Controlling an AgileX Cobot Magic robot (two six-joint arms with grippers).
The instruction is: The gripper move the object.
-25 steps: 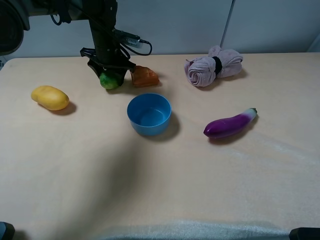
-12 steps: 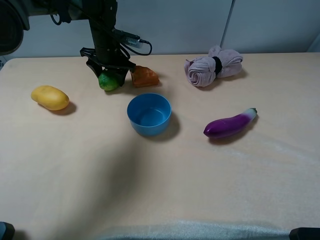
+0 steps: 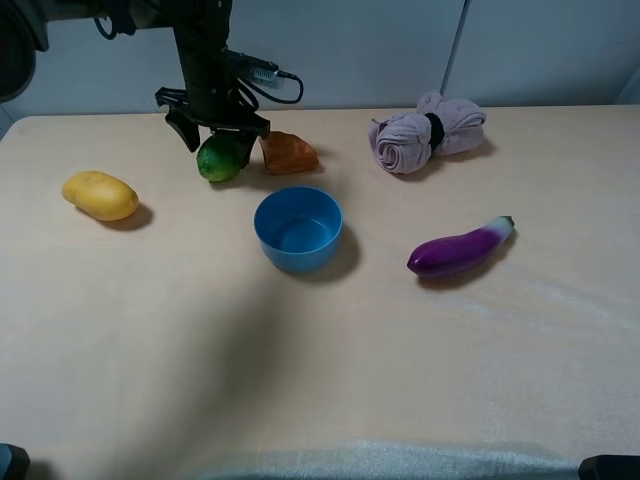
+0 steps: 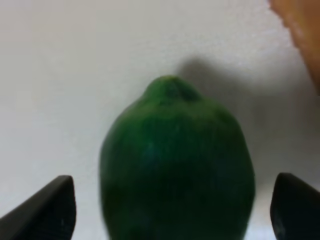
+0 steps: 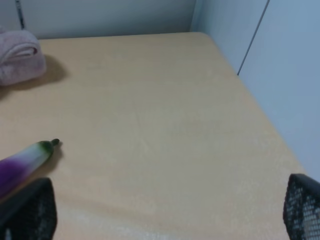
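The green lime-like fruit rests on the table at the back left, next to an orange-brown piece. My left gripper hangs just above the fruit, its fingers spread to either side of the fruit's top. In the left wrist view the fruit fills the middle, with a gap between it and each dark fingertip, so the left gripper is open and not holding it. My right gripper is open and empty over bare table at the right.
A yellow mango lies at the left. A blue bowl stands in front of the fruit. A purple eggplant lies at the right, also in the right wrist view. A rolled pink cloth lies at the back.
My left gripper was low around the green fruit and has opened a little wider there. The fruit stays on the table in the same spot.
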